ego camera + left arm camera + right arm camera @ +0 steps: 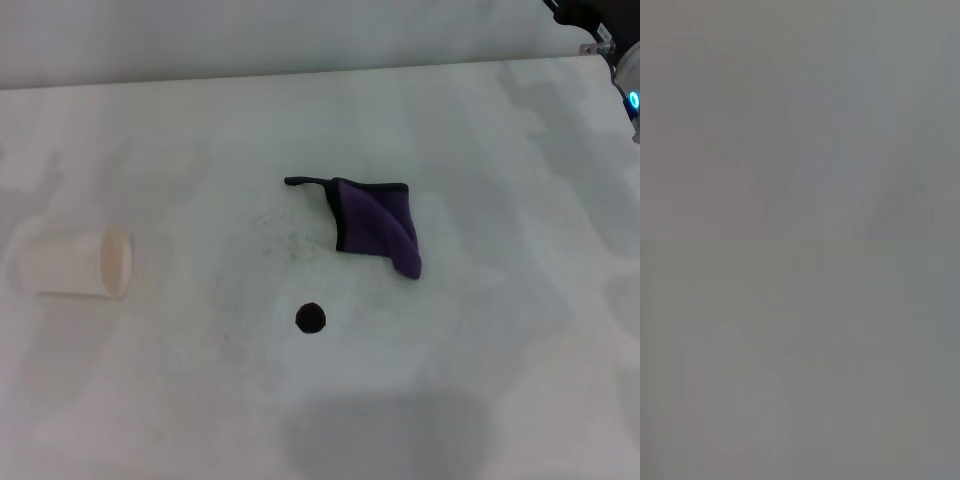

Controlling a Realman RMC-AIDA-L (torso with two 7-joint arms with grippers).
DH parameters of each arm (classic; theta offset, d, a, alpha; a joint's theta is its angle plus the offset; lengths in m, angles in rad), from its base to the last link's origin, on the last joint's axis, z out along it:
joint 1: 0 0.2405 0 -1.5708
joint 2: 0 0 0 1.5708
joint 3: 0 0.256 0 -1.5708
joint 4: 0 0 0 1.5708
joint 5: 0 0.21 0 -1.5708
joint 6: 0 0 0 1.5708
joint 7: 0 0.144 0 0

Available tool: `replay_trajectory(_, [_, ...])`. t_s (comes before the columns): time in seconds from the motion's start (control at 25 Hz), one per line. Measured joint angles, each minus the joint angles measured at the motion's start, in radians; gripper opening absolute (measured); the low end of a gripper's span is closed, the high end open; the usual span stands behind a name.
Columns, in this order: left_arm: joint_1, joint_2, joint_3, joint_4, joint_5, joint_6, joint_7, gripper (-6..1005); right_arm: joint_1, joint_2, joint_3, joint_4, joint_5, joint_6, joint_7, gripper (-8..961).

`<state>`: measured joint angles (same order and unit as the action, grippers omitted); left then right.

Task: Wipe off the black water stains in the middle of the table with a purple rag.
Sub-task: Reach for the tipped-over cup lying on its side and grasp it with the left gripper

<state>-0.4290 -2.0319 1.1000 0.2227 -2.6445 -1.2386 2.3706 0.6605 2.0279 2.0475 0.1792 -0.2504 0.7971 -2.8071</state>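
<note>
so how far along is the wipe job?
Nothing looks done: the black stain is still whole on the table. Nothing is in hand: the purple rag lies untouched just beyond the stain, and only part of the right arm shows at the far right edge. Left: pick up the rag and wipe the stain.

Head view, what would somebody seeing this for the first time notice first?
Most likely the purple rag, lying crumpled near the middle of the white table, its black loop tail pointing to the robot's left. Just nearer the robot sits the small round black water stain, apart from the cloth. A pale paper cup lies on its side far to the left.
</note>
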Motion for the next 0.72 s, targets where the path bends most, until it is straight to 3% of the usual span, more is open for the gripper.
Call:
replay_trajectory(0.08, [0.025, 0.033, 0.000, 0.070, 0.137, -0.001, -0.125, 876, 0.000, 0.000, 0.000, 0.000, 0.000, 0.001, 0.000, 815])
replay_trajectory(0.36, [0.056, 0.187, -0.009, 0.203, 0.518, -0.039, -0.555, 876, -0.012, 0.000, 0.002, 0.000, 0.025, 0.003, 0.005, 815])
replay_trajectory(0.48, [0.068, 0.226, -0.010, 0.301, 0.633, -0.055, -0.646, 876, -0.019, 0.000, 0.001, -0.002, 0.037, 0.003, 0.011, 815])
replay_trajectory(0.52, [0.070, 0.251, -0.011, 0.380, 0.743, -0.060, -0.680, 876, -0.021, 0.000, 0.001, -0.004, 0.038, 0.003, 0.011, 815])
replay_trajectory(0.56, [0.070, 0.251, -0.011, 0.380, 0.743, -0.060, -0.680, 876, -0.021, 0.000, 0.002, -0.006, 0.039, 0.003, 0.012, 815])
replay_trajectory(0.72, [0.040, 0.287, -0.054, 0.490, 0.973, -0.083, -0.708, 875, -0.019, 0.000, 0.003, -0.006, 0.040, 0.003, 0.012, 816])
